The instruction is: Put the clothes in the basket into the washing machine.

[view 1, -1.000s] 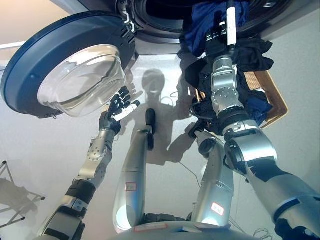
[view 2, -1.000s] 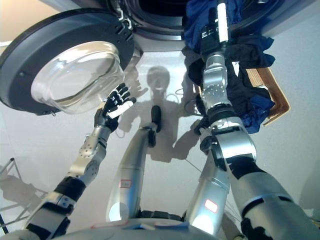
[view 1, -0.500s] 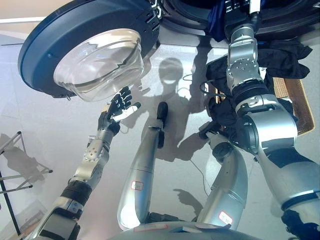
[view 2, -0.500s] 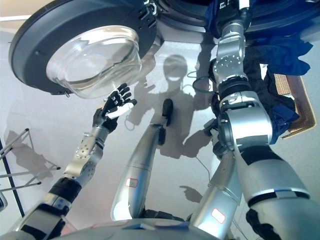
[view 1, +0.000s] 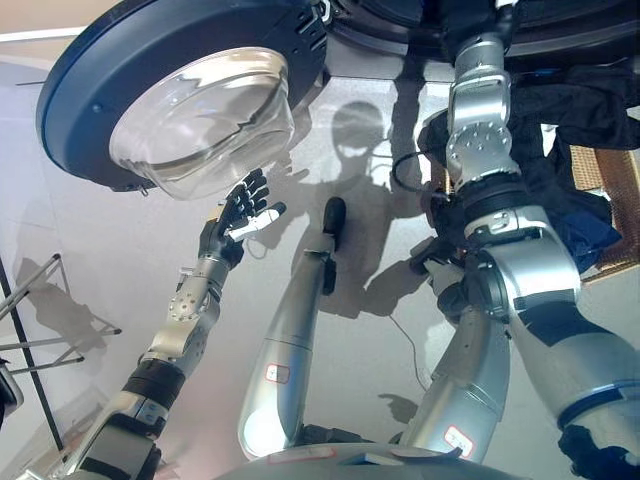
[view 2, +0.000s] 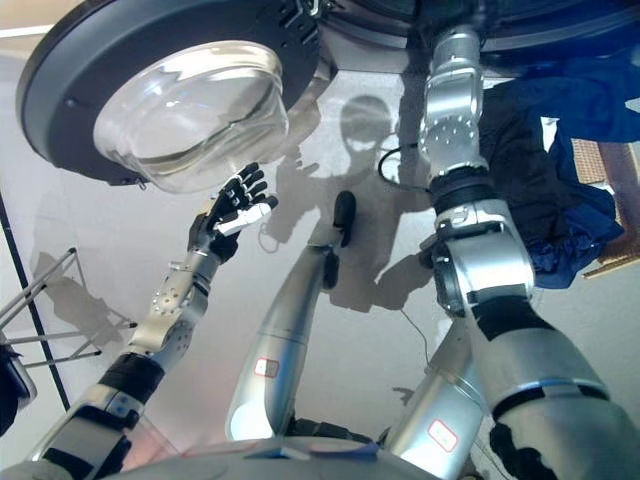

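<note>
Reaching up out of the top of both views, the right arm is extending toward the dark-rimmed washing machine drum opening [view 1: 400,12] — its hand is out of sight, so whether it is gripping anything cannot be told. Dark navy and black clothes [view 2: 560,160] are lying heaped, soft and crumpled, over the woven tan wicker basket [view 1: 600,190] on the pale floor [view 1: 90,230] at right, just beside that arm. The left hand [view 1: 238,212] is hovering with its fingers spread and relaxed, grasping nothing, just under the round dark-blue washer door [view 1: 180,90] with its bulging clear glass bowl. No legible writing is showing. A thin metal rack [view 2: 50,310] is standing at far left.
</note>
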Robot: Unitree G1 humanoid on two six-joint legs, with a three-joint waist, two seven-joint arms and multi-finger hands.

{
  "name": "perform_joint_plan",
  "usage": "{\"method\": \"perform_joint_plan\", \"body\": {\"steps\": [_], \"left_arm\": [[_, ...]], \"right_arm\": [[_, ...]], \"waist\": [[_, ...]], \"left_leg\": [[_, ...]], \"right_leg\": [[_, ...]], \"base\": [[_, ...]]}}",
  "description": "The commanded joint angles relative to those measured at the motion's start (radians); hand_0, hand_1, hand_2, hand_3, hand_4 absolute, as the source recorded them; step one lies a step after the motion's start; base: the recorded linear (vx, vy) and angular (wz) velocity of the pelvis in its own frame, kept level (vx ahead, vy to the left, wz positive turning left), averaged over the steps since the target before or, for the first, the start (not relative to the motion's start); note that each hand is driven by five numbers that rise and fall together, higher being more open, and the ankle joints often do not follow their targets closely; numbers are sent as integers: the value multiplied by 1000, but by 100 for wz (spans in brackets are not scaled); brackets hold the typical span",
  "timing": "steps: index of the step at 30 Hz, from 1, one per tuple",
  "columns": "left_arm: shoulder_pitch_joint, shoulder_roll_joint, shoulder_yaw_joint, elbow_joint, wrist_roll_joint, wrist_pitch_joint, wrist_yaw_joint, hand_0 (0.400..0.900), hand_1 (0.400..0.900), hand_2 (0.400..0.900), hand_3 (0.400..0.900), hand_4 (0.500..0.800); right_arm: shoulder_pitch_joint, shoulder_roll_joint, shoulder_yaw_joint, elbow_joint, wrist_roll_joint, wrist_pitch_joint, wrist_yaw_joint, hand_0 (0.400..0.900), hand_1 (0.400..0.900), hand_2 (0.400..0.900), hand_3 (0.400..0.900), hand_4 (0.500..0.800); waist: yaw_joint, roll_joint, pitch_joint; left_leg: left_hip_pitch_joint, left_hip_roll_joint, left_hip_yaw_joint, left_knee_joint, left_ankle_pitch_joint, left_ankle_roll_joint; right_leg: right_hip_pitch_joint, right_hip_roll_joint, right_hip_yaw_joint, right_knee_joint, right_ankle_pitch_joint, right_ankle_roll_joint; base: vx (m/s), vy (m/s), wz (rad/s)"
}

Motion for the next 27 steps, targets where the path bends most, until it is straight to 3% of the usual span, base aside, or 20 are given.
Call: {"method": "perform_joint_plan", "body": {"steps": [1,5,9,17,21,26,27], "left_arm": [[97,-7,15,-11,-8,-48,16,900,900,900,900,800],[78,6,3,-11,4,-50,44,900,900,900,900,800],[67,7,-7,-23,33,-44,78,900,900,900,900,800],[62,-25,22,2,66,-35,145,900,900,900,900,800],[77,-54,39,42,65,-39,140,900,900,900,900,800],[110,-144,76,209,35,-25,100,900,900,900,900,800],[121,-157,89,247,38,-19,92,900,900,900,900,800]], "right_arm": [[64,17,77,43,-178,-39,-49,900,900,900,900,800],[-44,45,14,250,-222,4,-168,900,900,900,900,800],[-82,107,-21,242,-199,-10,-201,900,900,900,900,800],[103,202,19,-41,-251,-67,-241,900,900,900,900,800],[279,213,68,-170,-271,-52,-180,900,900,900,900,800],[590,225,104,-235,-275,-27,-91,900,900,900,900,800],[655,222,106,-246,-267,-18,-69,900,900,900,900,800]], "waist": [[-41,42,-158],[-43,46,-156],[-49,57,-154],[-103,43,-131],[-138,17,-123],[-189,-37,-147],[-197,-50,-152]], "left_leg": [[59,-19,27,-76,-41,37],[72,-19,39,-77,-51,39],[82,-22,45,-73,-54,43],[150,-7,64,-132,-40,41],[230,4,73,-196,-24,34],[425,12,75,-343,23,22],[461,12,86,-374,59,28]], "right_leg": [[-44,46,21,14,12,212],[-35,59,30,3,11,208],[-35,66,40,8,12,205],[28,93,39,-57,40,203],[125,113,26,-140,64,210],[340,177,10,-335,122,218],[386,189,-9,-386,159,201]], "base": [[-26,45,-25],[-37,17,-12],[-24,17,-5],[-14,19,-17],[24,-13,-18],[106,-7,-26],[109,15,-27]]}}
